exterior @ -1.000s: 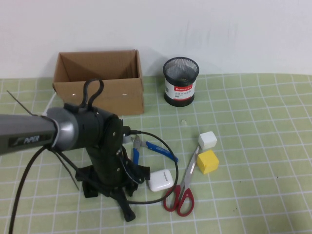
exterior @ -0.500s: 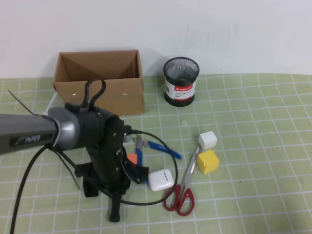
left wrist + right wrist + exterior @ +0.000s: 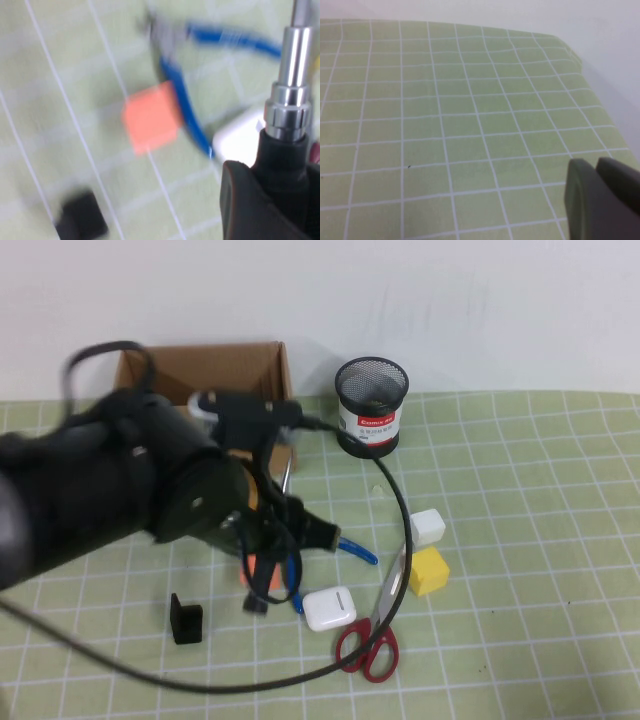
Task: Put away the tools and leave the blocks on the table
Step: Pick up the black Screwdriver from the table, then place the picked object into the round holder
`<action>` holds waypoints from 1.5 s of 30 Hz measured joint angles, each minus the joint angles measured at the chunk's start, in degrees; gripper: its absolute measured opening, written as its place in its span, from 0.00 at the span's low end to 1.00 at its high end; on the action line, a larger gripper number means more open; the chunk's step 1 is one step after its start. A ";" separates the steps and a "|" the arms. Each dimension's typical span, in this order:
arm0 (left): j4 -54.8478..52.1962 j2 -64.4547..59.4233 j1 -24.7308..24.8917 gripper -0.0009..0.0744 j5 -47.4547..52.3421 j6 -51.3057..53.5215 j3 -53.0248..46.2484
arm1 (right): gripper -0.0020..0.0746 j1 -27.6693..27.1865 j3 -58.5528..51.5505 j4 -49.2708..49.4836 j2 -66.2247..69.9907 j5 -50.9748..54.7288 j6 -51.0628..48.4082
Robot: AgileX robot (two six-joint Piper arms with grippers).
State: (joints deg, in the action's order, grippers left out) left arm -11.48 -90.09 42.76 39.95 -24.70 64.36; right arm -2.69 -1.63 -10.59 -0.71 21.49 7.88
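Note:
My left gripper [image 3: 262, 540] is shut on the black-handled screwdriver [image 3: 282, 150] and holds it above the mat, with its metal shaft [image 3: 287, 475] pointing toward the box. Below it lie the orange cube [image 3: 150, 119], partly hidden in the high view [image 3: 262, 568], and the blue-handled pliers [image 3: 352, 549]. The red-handled scissors [image 3: 372, 636] lie at the front, beside the yellow cube [image 3: 427, 571] and the white cube [image 3: 427, 527]. My right gripper [image 3: 600, 200] hovers over bare green mat [image 3: 445, 115] with its fingers together and does not show in the high view.
An open cardboard box [image 3: 250, 365] and a black mesh pen holder [image 3: 371, 405] stand at the back. A white rounded case [image 3: 328, 608] lies by the pliers. A small black bracket [image 3: 186, 620] sits at the front left. The left arm's cable loops over the tools.
My left arm has lifted off the mat with the screwdriver and swung up toward the box. The orange cube has come into view beneath it.

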 joint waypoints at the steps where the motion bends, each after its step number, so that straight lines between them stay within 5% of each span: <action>1: -1.87 1.42 0.54 0.25 -1.28 -0.11 -0.31 | 0.01 0.00 0.00 0.00 0.00 0.00 0.00; 9: -12.24 4.82 0.60 0.25 -28.19 -0.52 -4.05 | 0.01 0.00 0.00 0.00 0.00 0.00 0.00; 14: -13.61 1.03 -3.10 0.25 -55.96 1.01 -8.25 | 0.01 0.00 0.00 0.00 0.00 0.00 0.00; 20: -14.24 -9.31 -8.57 0.25 -74.85 1.12 -6.17 | 0.01 0.00 0.00 0.00 0.00 0.00 0.00; 35: -16.83 -31.55 -15.56 0.25 -80.98 2.09 19.40 | 0.01 0.00 0.00 0.00 0.00 0.00 0.00; 45: -19.77 -39.38 -15.94 0.25 -80.04 -2.25 26.33 | 0.01 0.00 0.00 0.00 0.00 0.00 0.00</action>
State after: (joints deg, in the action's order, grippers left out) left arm -31.25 -129.48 26.82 -40.10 -26.95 90.69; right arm -2.69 -1.63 -10.59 -0.71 21.49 7.88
